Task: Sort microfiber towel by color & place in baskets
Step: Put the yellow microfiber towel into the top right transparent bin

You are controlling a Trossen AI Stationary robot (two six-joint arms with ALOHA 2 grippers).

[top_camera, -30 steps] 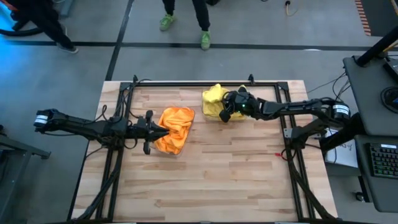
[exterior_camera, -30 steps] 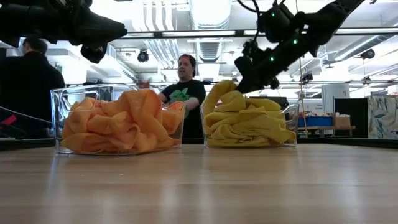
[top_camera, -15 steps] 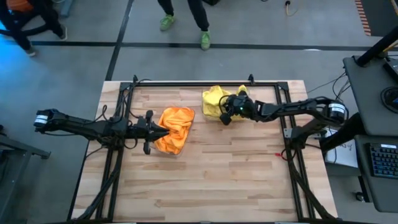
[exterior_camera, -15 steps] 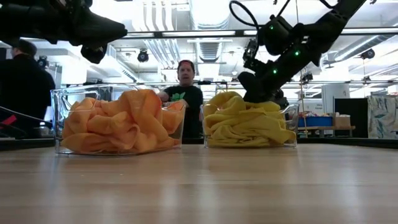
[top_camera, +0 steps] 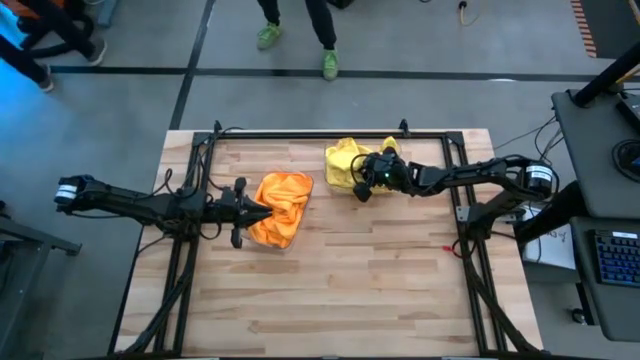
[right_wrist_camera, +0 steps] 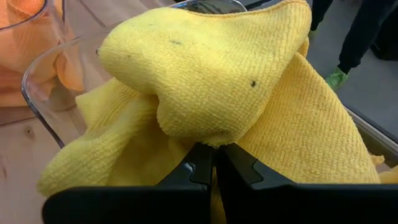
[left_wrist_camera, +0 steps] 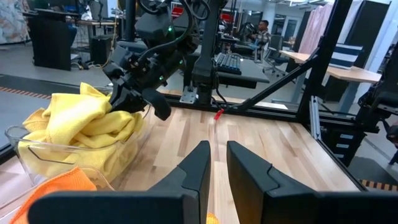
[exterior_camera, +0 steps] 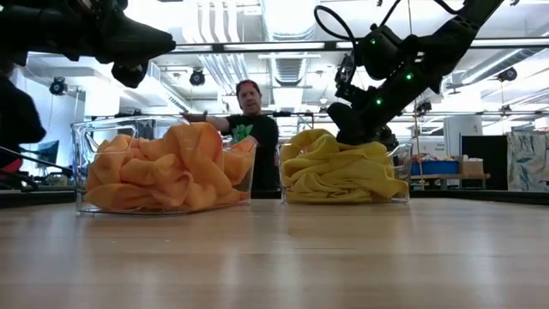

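Observation:
Yellow microfiber towels [top_camera: 343, 160] fill the right clear basket [exterior_camera: 400, 176]. Orange towels [top_camera: 283, 205] fill the left clear basket [exterior_camera: 80, 163]. My right gripper [top_camera: 361, 184] has come in from the table's right and sits low over the yellow pile [exterior_camera: 339, 167], shut on a yellow towel [right_wrist_camera: 205, 68]. My left gripper [left_wrist_camera: 219, 155] hovers level at the left side of the orange basket, its fingers nearly together with nothing between them. My right gripper pinches a bunched fold of the yellow towel [right_wrist_camera: 212, 140] between its two fingers. It comes slanting down from the table's right side. The towel bulges out past the fingertips and rests on the yellow pile inside the basket.
A black metal frame [top_camera: 300, 133] runs around the table top. People stand beyond the far edge [top_camera: 325, 40], and one shows behind the baskets [exterior_camera: 251, 129]. Bare wood [top_camera: 330, 290] stretches from the baskets to the near edge.
My right gripper has gone down toward the yellow basket and tipped a little further downward, staying shut. The yellow towel, which arched up above the pile, has sunk onto it.

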